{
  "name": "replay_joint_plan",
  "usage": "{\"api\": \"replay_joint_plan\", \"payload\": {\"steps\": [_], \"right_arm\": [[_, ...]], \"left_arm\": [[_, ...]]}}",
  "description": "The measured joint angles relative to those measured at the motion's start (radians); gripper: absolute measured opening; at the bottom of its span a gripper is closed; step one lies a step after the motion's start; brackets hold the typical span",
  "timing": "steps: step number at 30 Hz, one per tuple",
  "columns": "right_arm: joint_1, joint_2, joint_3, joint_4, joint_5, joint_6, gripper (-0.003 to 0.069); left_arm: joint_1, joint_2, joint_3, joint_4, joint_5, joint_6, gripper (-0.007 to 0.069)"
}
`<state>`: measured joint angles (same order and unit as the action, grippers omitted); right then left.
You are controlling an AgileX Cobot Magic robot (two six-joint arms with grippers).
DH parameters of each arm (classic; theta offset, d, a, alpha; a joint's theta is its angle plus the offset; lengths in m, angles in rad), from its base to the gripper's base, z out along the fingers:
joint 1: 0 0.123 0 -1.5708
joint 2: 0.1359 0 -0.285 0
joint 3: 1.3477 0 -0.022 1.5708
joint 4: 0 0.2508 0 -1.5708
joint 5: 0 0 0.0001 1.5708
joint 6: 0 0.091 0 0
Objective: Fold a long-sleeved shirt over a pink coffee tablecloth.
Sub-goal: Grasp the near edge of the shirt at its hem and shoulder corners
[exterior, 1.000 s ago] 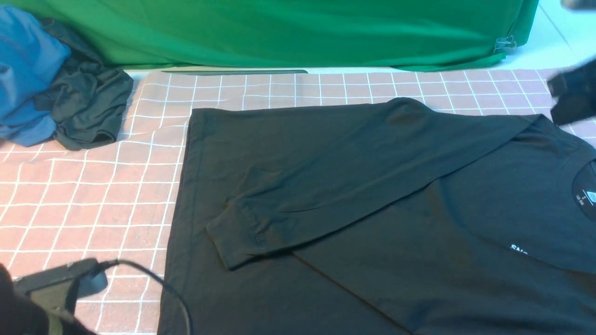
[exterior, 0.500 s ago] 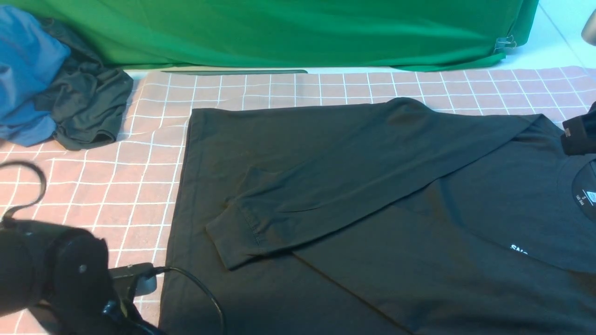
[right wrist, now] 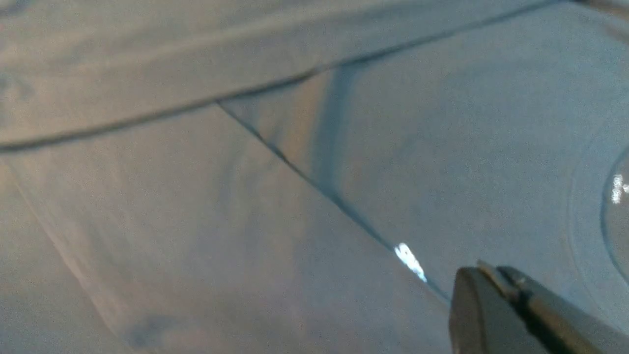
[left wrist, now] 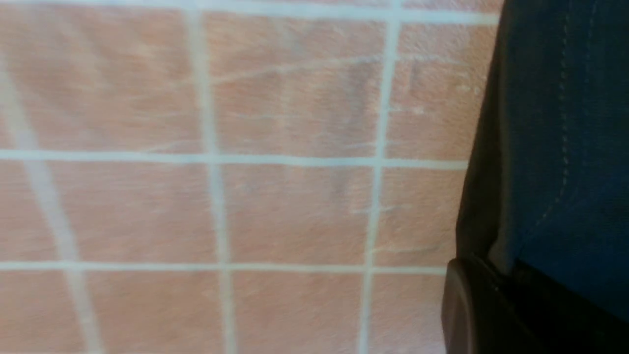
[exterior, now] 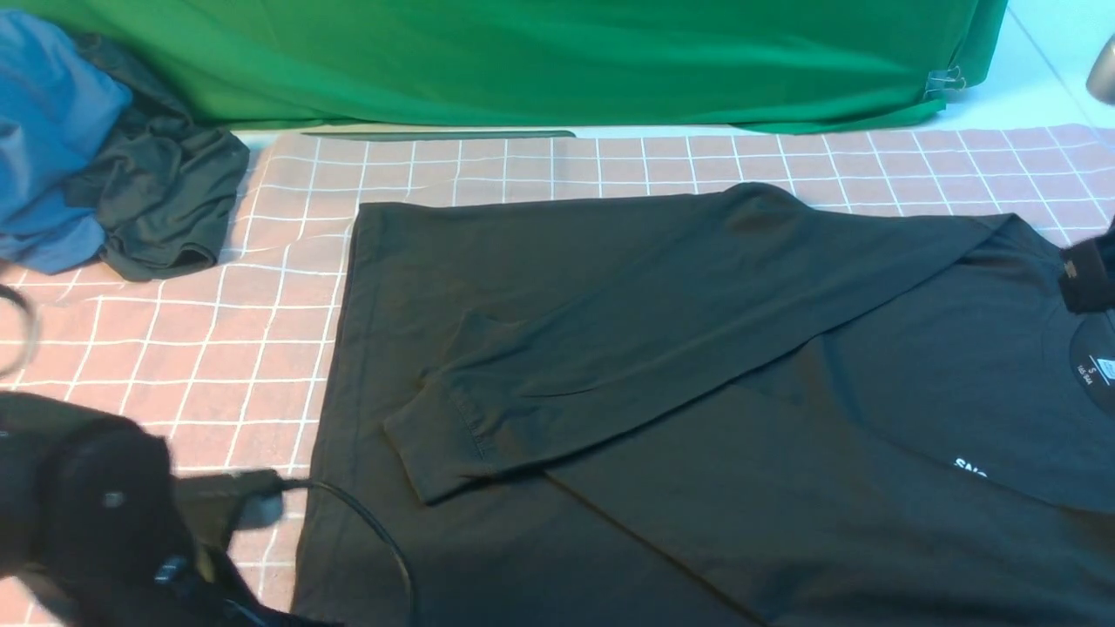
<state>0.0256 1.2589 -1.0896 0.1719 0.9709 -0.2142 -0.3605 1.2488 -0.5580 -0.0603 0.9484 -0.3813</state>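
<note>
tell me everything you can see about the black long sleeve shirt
The long-sleeved shirt is black, soft matte knit, lying flat and print-side up on the pink coffee tablecloth, neck towards the robot's right. One sleeve is folded across the body, ribbed cuff pointing left. A crew neck with a white size label and the start of a white chest print show. The left tool is shut at its stitched hem, apparently pinching it.
</note>
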Motion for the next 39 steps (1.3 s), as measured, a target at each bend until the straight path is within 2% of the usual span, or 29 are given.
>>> {"api": "replay_joint_plan", "payload": {"steps": [5, 9, 14, 18, 21, 22, 23, 25, 26, 32, 35, 38, 39], "right_arm": [[0.000, -0.001, 0.010, -0.058, 0.055, 0.013, 0.0063], [0.000, -0.001, 0.054, -0.063, 0.098, 0.040, 0.0077], [0.000, -0.002, 0.218, -0.037, 0.131, 0.055, 0.0136], [0.000, -0.004, 0.388, -0.032, 0.088, 0.084, 0.0237], [0.000, -0.004, 0.480, -0.032, 0.009, 0.126, 0.0324], [0.000, -0.005, 0.531, -0.032, -0.061, 0.143, 0.0389], [0.000, -0.005, 0.542, -0.033, -0.068, 0.145, 0.0396], [0.000, -0.005, 0.587, -0.047, -0.136, 0.188, 0.0472], [0.000, -0.004, 0.592, -0.052, -0.148, 0.204, 0.0487], [0.000, 0.005, 0.597, -0.064, -0.165, 0.236, 0.0516], [0.000, 0.005, 0.580, -0.066, -0.108, 0.238, 0.0519], [0.001, -0.002, 0.567, -0.043, -0.062, 0.172, 0.0519], [0.013, -0.009, 0.567, -0.007, -0.058, 0.116, 0.0519]], "left_arm": [[0.000, -0.145, -0.004, 0.170, 0.095, -0.086, 0.0026], [0.000, -0.205, -0.004, 0.194, 0.121, -0.106, 0.0026], [0.000, -0.229, -0.004, 0.185, 0.112, -0.114, 0.0027], [0.000, -0.229, -0.004, 0.182, 0.090, -0.115, 0.0028], [0.000, -0.229, -0.004, 0.182, 0.082, -0.115, 0.0027], [0.000, -0.229, -0.004, 0.182, 0.078, -0.115, 0.0027], [0.000, -0.229, -0.004, 0.182, 0.077, -0.116, 0.0027], [0.000, -0.229, -0.004, 0.180, 0.073, -0.124, 0.0027], [0.000, -0.230, -0.004, 0.180, 0.070, -0.127, 0.0027], [0.000, -0.230, -0.004, 0.179, 0.068, -0.133, 0.0027], [0.000, -0.230, -0.004, 0.179, 0.068, -0.133, 0.0028], [0.000, -0.230, -0.004, 0.176, 0.066, -0.133, 0.0029], [0.000, -0.230, -0.004, 0.176, 0.057, -0.133, 0.0029]]}}
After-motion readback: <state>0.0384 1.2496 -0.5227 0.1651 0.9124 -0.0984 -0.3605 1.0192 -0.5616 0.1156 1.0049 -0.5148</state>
